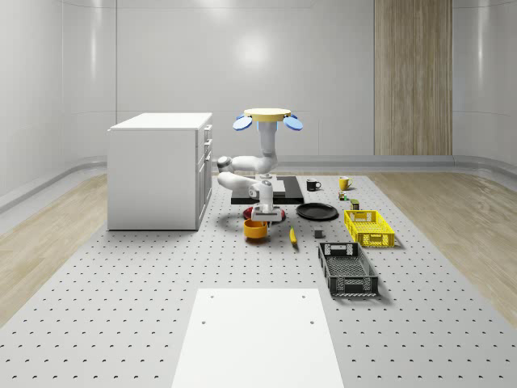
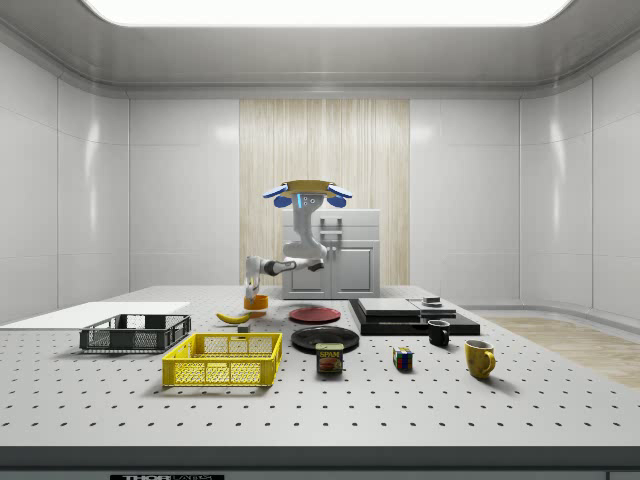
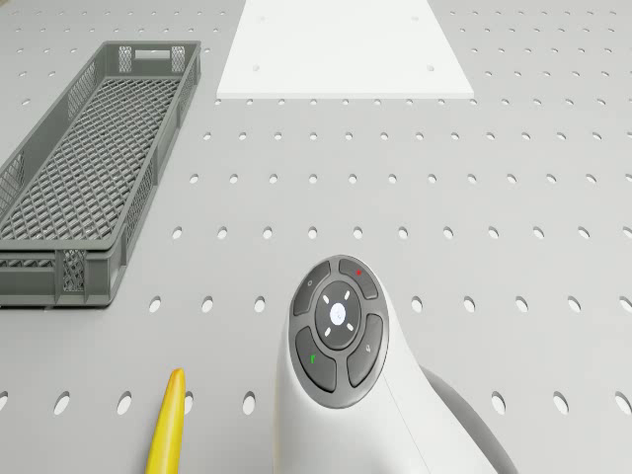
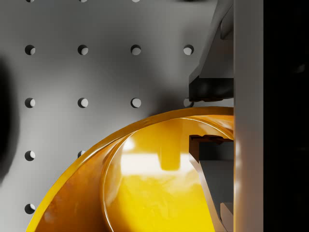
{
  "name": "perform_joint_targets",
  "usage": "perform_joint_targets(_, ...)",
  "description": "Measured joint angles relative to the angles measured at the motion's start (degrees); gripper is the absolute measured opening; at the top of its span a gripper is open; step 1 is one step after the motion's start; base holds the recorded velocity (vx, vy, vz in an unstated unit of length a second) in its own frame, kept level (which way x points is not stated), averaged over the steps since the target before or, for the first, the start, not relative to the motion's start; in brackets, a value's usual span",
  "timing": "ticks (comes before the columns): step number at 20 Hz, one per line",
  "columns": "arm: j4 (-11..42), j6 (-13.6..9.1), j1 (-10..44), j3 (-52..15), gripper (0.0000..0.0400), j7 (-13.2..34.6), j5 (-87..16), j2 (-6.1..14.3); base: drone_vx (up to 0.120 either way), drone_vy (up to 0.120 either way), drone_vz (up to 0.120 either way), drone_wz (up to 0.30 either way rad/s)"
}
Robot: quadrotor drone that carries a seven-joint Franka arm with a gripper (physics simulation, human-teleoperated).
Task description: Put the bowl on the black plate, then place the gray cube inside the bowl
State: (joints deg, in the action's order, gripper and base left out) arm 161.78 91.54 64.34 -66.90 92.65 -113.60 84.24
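The orange bowl (image 1: 255, 230) (image 2: 256, 301) (image 4: 145, 183) sits on the perforated table, to the whole-scene view's left of the black plate (image 1: 316, 212) (image 2: 325, 338). My gripper (image 1: 258, 218) (image 4: 210, 118) points down at the bowl and is open. It straddles the rim, one finger (image 4: 210, 87) outside and the other inside, with a gap on both sides. The small gray cube (image 1: 319, 234) (image 2: 243, 329) lies between the banana and the yellow basket. The drone (image 1: 267, 118) (image 2: 307, 190) hovers over the table.
A banana (image 1: 293, 235) (image 3: 166, 425) lies close beside the bowl. A red plate (image 2: 314, 314) is behind it. A grey crate (image 1: 347, 269) (image 3: 89, 168), a yellow basket (image 1: 369, 227), a white cabinet (image 1: 157, 170), a white board (image 1: 257, 335) and mugs (image 2: 479, 357) stand around.
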Motion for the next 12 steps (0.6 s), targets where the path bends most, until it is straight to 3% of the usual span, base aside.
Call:
perform_joint_targets(1,0.33,-0.41,-0.15,-0.96,0.01,0.04,0.9,0.0,0.0,0.0,0.0,0.0)
perform_joint_targets(4,1.1,-1.37,-0.45,-3.43,0.01,0.18,3.25,0.0,0.0,0.0,0.12,0.0)
perform_joint_targets(6,1.41,-1.77,-0.54,-4.61,0.01,0.26,4.39,0.03,-0.02,0.08,0.12,0.0)
perform_joint_targets(12,1.83,-2.16,-0.57,-6.47,0.01,0.46,6.25,0.29,-0.12,0.12,0.013,0.0)
